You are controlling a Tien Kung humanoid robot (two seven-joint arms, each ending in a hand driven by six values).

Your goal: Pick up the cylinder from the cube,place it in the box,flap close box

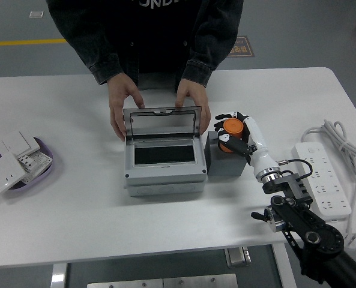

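White table (pixel 75 204), right robot hand (pixel 236 133) clamped on orange cylinder (pixel 231 128) above cube (pixel 224 163), open box (pixel 162 159) beside.

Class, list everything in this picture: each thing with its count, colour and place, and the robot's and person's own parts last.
table: one, white, fills the view.
box: one, grey, centre, clear lid raised.
cube: one, dark grey, right of box.
cylinder: one, orange, above cube.
dish: one, purple, left edge, holding white switch plates.
power strip: one, white, right, with cable.
right hand: one, black and white, grasping cylinder.
person's hands: two, behind box, at the lid.
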